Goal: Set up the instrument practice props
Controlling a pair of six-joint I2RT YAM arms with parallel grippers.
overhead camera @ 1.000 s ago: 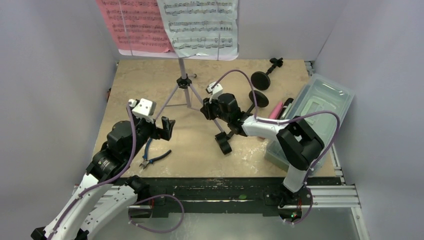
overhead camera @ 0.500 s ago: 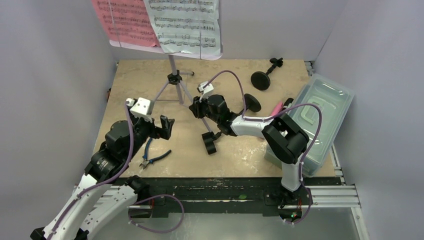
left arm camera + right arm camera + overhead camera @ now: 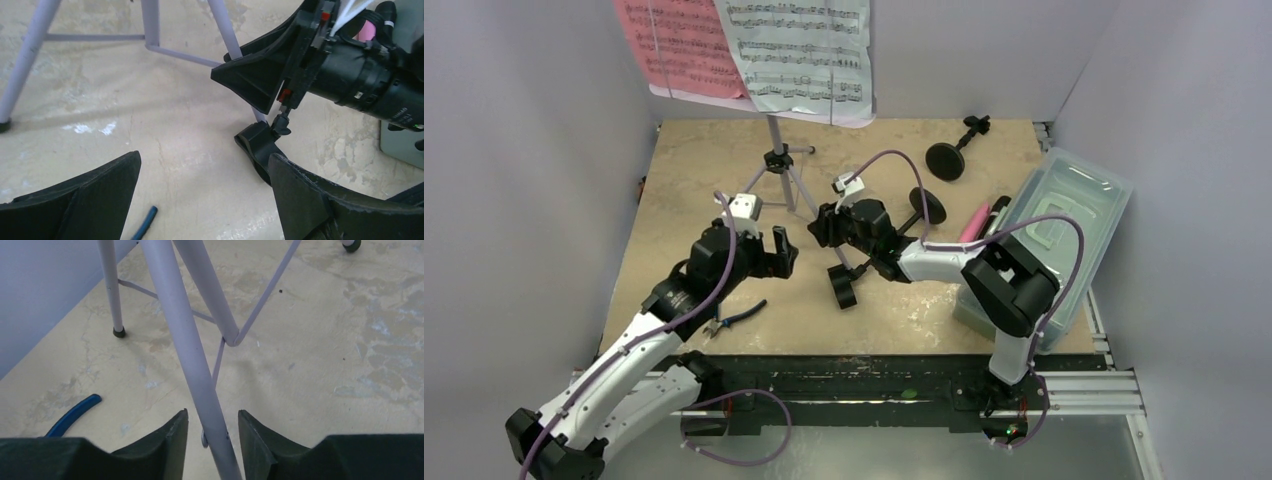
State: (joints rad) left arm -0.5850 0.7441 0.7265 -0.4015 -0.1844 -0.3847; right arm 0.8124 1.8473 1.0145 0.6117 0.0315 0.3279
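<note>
Moved since earlier: left arm had swung in from the left edge toward the tripod, and the stand had slid a little leftward with its pages.
Right gripper (image 3: 212, 425): stood slightly open, straddling one tripod leg (image 3: 185, 340) low down, with a sliver of tabletop showing beside the leg, so it looked loose rather than clamped.
Left gripper (image 3: 204, 157): spread wide, held nothing, and hovered over the tabletop (image 3: 684, 200) just beside the right gripper.
Music desk (image 3: 824, 118): stood upright on its three legs near the back of the tabletop, carrying the pink page (image 3: 674, 45) and the white page (image 3: 799, 45) side by side.
Other props: one round-based pole (image 3: 946, 158) and a pink microphone (image 3: 975, 220) lay well to the right, near the clear tub (image 3: 1074, 215); another such pole lay under the right arm, by the tripod leg.
Pliers (image 3: 742, 315): lay under the left arm, near the front edge.
Risk, tipping: the stand looked top-heavy, so a sideways pull while the leg was between the fingers would probably drag or topple it.
Risk, collision: both grippers were crowded at one leg, and a careless reach by either could knock the other.
Risk, pages: a jolt to the stand might shake the sheets off the desk.
</note>
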